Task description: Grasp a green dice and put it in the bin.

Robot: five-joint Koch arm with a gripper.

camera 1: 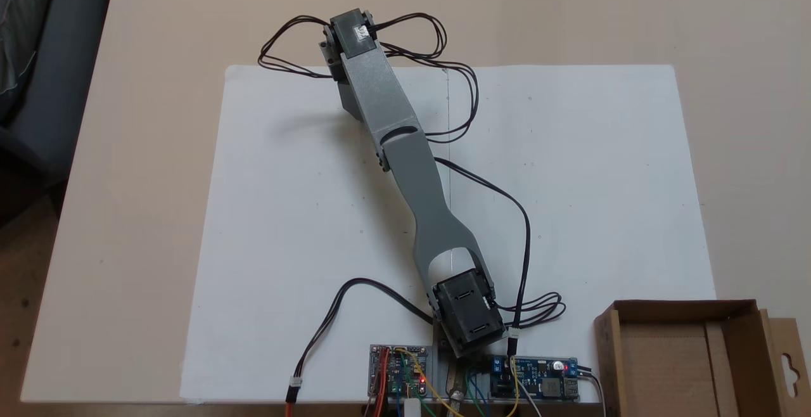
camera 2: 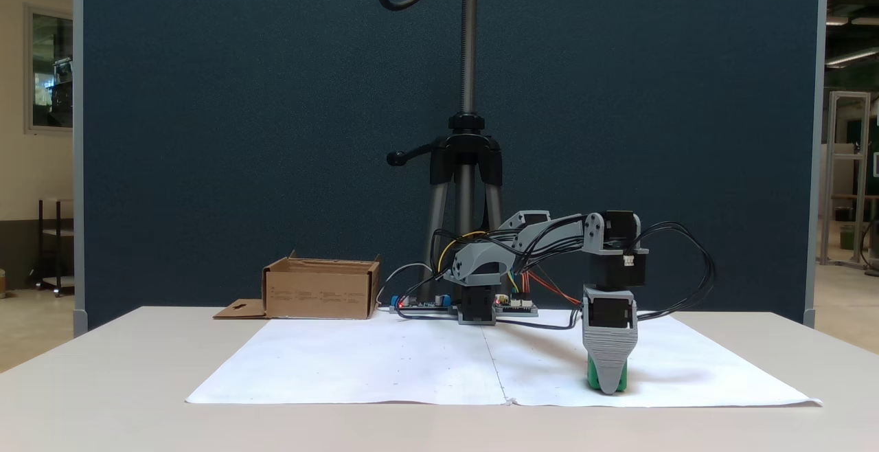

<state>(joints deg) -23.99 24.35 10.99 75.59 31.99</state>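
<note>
The green dice point(camera 2: 591, 374) rests on the white paper at the right in a fixed view, with green peeking out on both sides of a grey finger point(camera 2: 608, 352). My gripper point(camera 2: 609, 387) points straight down over it, tip at the paper. Its jaws line up one behind the other, so I cannot tell whether they press on the dice. In the fixed view from above, the wrist motor point(camera 1: 352, 35) covers both gripper and dice. The bin point(camera 1: 681, 307) stands open at the lower right near the arm's base; from the side the bin point(camera 2: 319, 290) stands at the back left.
White paper point(camera 1: 304, 227) covers the middle of the beige table point(camera 1: 139, 151). Circuit boards point(camera 1: 400, 371) and loose black cables point(camera 1: 526, 239) lie by the arm's base. A tripod point(camera 2: 467, 163) stands behind the table before a dark blue screen.
</note>
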